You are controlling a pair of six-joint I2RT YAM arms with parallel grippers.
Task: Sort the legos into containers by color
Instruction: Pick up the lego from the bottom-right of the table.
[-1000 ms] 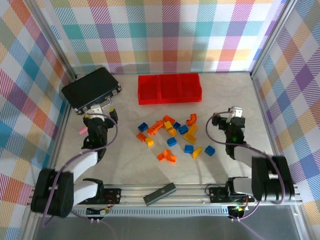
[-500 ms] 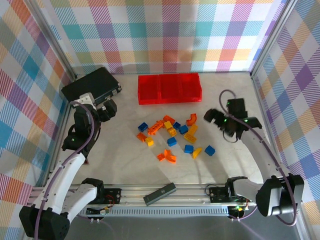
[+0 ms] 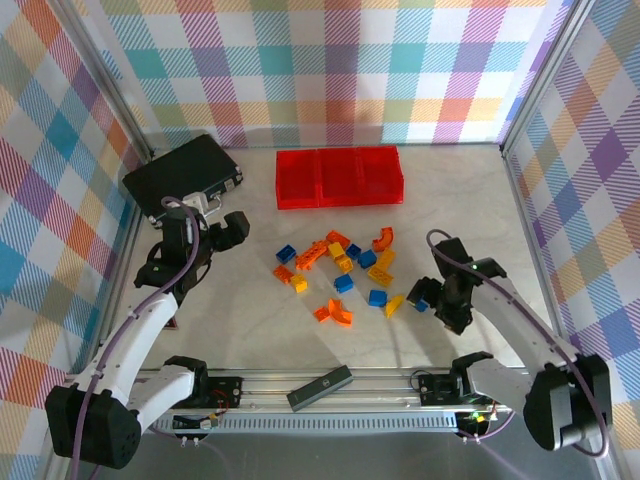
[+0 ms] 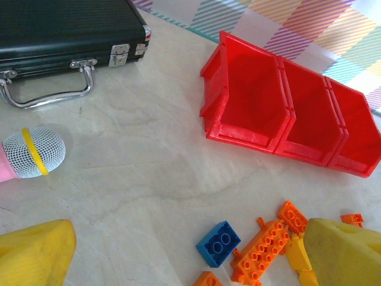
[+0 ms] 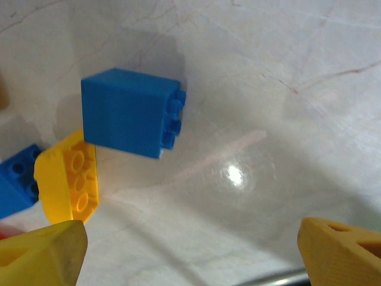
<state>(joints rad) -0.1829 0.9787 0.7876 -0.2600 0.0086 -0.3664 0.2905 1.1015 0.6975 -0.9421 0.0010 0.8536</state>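
**Though unsorted, clustered mid-table**

Note the legos [image 3: 340, 270] loose before the red containers [image 3: 340, 177], apart from them. Released jaws on the left gripper [image 3: 233, 228], near the black case [image 3: 183, 178], and on the right gripper [image 5: 191, 251], beside a blue brick [image 5: 128, 113].

Blue, orange and yellow legos [image 3: 344, 283] are seen near red containers [image 3: 340, 176], a black case [image 3: 180, 175] and pastel-checked walls [image 3: 330, 70]

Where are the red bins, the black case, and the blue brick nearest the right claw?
red bins [image 3: 340, 203], top external view, front rim of the middle bin.
black case [image 3: 183, 177], top external view, centre of the lid.
blue brick [image 5: 122, 110], right wrist view, its large smooth side face.
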